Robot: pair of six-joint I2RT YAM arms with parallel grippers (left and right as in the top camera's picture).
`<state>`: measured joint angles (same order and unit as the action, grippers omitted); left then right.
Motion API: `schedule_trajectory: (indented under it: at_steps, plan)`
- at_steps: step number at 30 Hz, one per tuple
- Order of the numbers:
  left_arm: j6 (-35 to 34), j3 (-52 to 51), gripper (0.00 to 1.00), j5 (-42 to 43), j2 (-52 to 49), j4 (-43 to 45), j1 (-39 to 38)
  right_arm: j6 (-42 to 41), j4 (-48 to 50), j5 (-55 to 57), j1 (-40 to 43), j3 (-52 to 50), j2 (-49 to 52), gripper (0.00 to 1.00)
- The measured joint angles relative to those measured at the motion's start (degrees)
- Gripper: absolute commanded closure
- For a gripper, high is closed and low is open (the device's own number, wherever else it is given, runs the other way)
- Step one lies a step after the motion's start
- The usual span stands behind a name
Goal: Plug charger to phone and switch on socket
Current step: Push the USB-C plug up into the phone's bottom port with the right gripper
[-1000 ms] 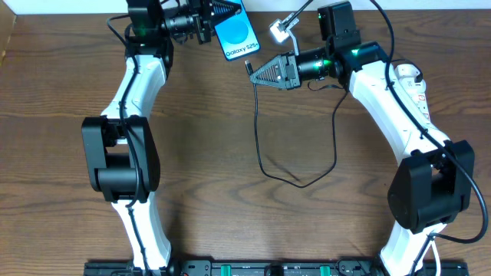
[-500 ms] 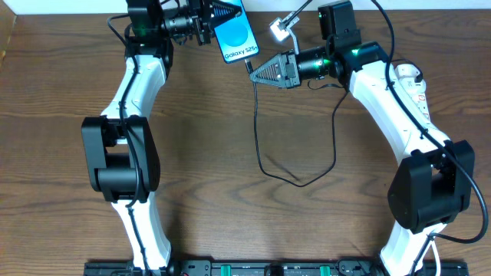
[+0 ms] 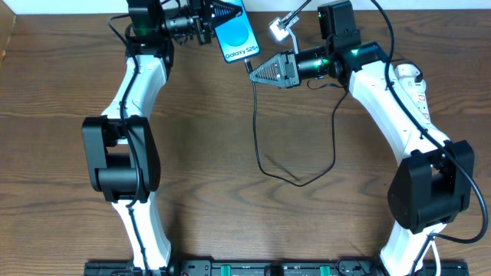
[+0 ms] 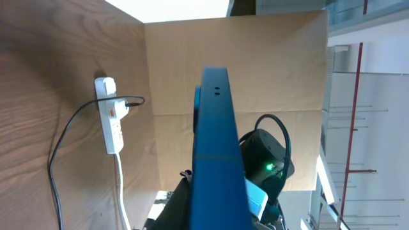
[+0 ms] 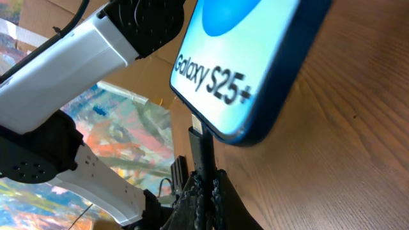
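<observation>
At the top centre of the overhead view, the left gripper [image 3: 227, 13] clamps the phone [image 3: 238, 37] and the right gripper [image 3: 258, 74] pinches the charger [image 3: 256, 130]. The phone has moved down to meet the connector tip, so plugging seems near. The socket [image 3: 414, 88] waits at the right.

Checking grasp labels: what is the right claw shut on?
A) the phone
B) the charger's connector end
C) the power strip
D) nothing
B: the right claw pinches the charger at its connector, tip against the bottom edge of the phone, which the left claw holds.
</observation>
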<state>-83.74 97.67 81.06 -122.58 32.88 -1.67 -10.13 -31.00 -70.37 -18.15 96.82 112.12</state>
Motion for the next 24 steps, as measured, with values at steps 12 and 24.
schedule_trajectory:
  at_steps: [12, 24]
  plan:
    - [1.7, 0.0, 0.93, -0.4, 0.0, 0.0, -0.7, -0.1, -0.9, 0.1, -0.1, 0.0, 0.0, 0.99]
    - [3.1, 0.0, 0.93, -0.4, 0.0, 0.0, -0.7, -1.4, -1.3, 1.7, -0.1, 0.0, 0.0, 0.99]
